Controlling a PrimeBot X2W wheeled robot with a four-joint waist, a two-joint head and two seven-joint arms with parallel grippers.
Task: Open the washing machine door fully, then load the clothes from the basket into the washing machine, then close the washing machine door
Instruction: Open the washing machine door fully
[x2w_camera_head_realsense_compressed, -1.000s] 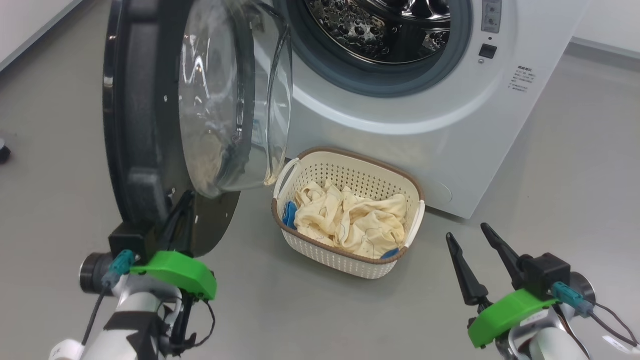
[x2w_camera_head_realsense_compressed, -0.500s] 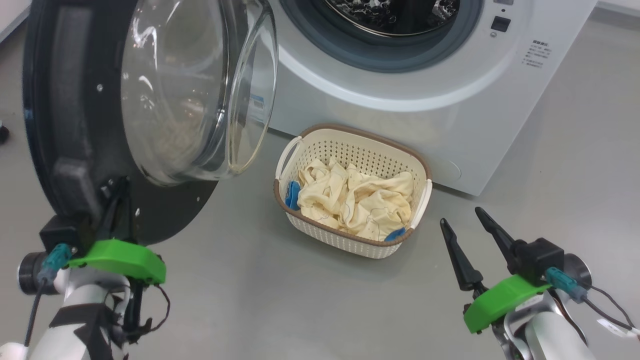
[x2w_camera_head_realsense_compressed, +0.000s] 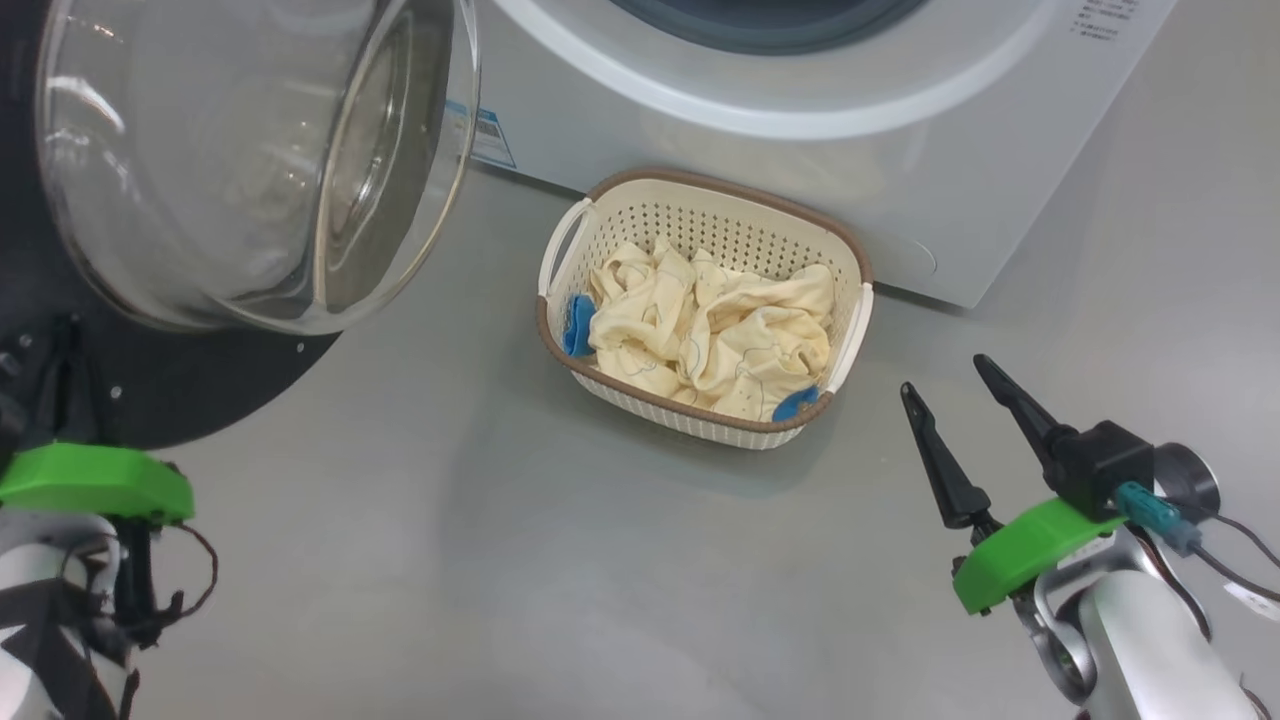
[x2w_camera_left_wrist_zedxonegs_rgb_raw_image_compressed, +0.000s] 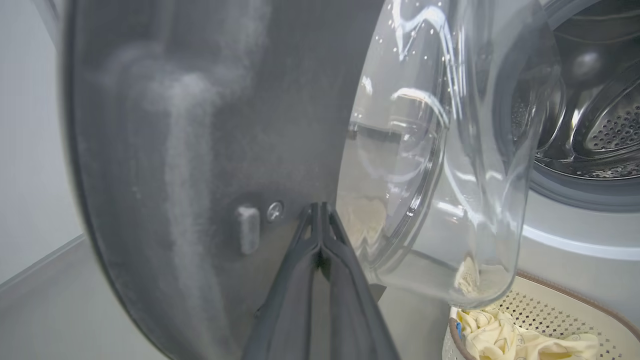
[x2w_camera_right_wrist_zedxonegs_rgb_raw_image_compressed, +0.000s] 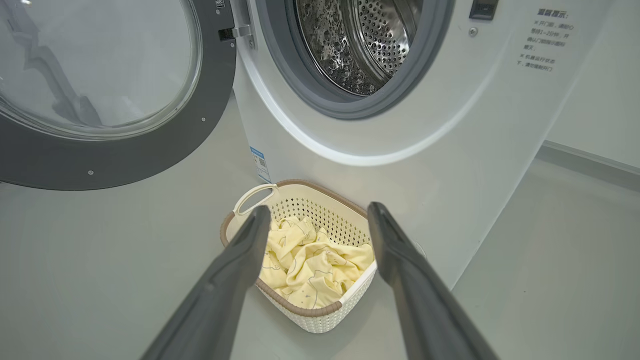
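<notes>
Washing machine door (x2w_camera_head_realsense_compressed: 150, 390) wide open, left of the basket (x2w_camera_head_realsense_compressed: 720, 222); left gripper (x2w_camera_left_wrist_zedxonegs_rgb_raw_image_compressed: 320, 207) at its dark inner face, fingers pressed together on nothing. Right gripper (x2w_camera_head_realsense_compressed: 942, 375) right of the basket and nearer, fingers spread wide, empty. Clothes (x2w_camera_head_realsense_compressed: 720, 335) heaped inside the basket. Washing machine (x2w_camera_head_realsense_compressed: 800, 160) just behind the basket, steel drum (x2w_camera_right_wrist_zedxonegs_rgb_raw_image_compressed: 360, 45) exposed.

Grey floor (x2w_camera_head_realsense_compressed: 500, 560), basket (x2w_camera_head_realsense_compressed: 700, 425) on it, washing machine (x2w_camera_head_realsense_compressed: 800, 150) seemingly too

Smooth grey floor (x2w_camera_head_realsense_compressed: 500, 560), white wall (x2w_camera_right_wrist_zedxonegs_rgb_raw_image_compressed: 600, 100), grey skirting strip (x2w_camera_right_wrist_zedxonegs_rgb_raw_image_compressed: 590, 167) at its foot
</notes>
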